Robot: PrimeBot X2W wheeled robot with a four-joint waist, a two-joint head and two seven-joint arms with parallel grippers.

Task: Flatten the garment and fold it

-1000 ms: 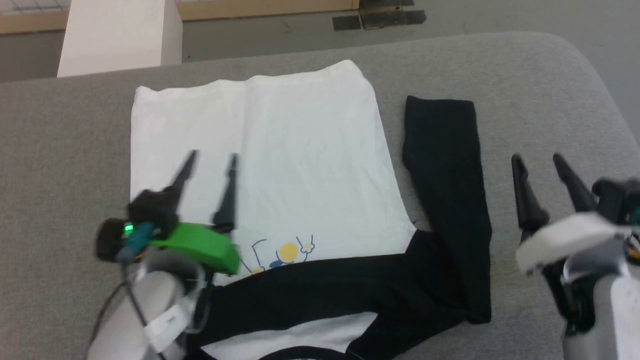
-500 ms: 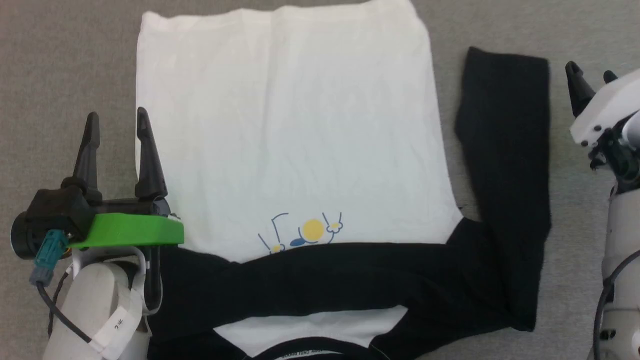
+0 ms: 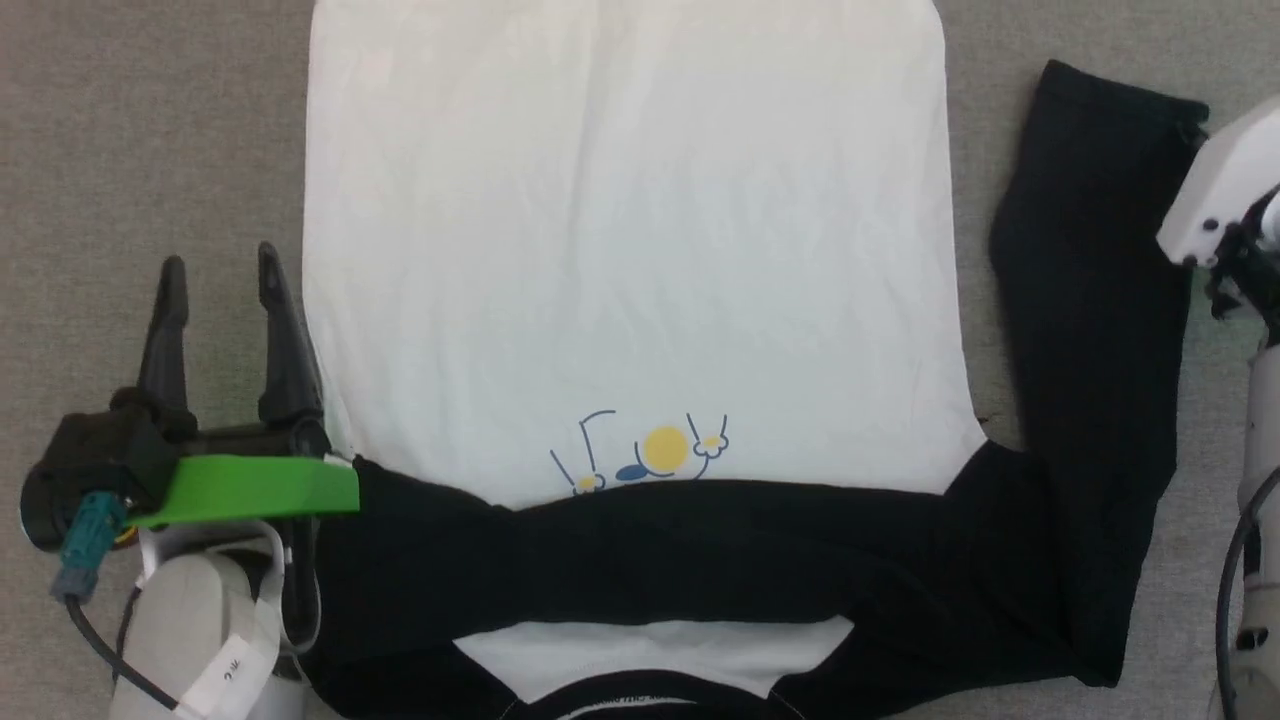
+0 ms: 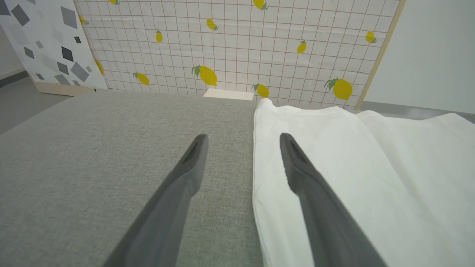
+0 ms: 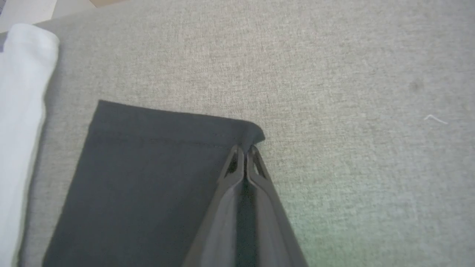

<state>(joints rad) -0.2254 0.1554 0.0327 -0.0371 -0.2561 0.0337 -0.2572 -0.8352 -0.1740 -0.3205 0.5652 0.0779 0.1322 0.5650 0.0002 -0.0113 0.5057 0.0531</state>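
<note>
The right gripper [image 5: 243, 148] is pressing its two fingers tight together, pinching the puckered outer corner of the black sleeve [image 5: 148, 167] at the cuff. The left gripper [image 4: 241, 139] is standing wide open and holding nothing, one finger hanging over the white edge of the shirt [image 3: 620, 250], the other over the grey padded surface [image 3: 120, 120]. The shirt is lying flat there, its other sleeve [image 3: 650, 550] crossing the body just under the small print [image 3: 650, 455].
</note>
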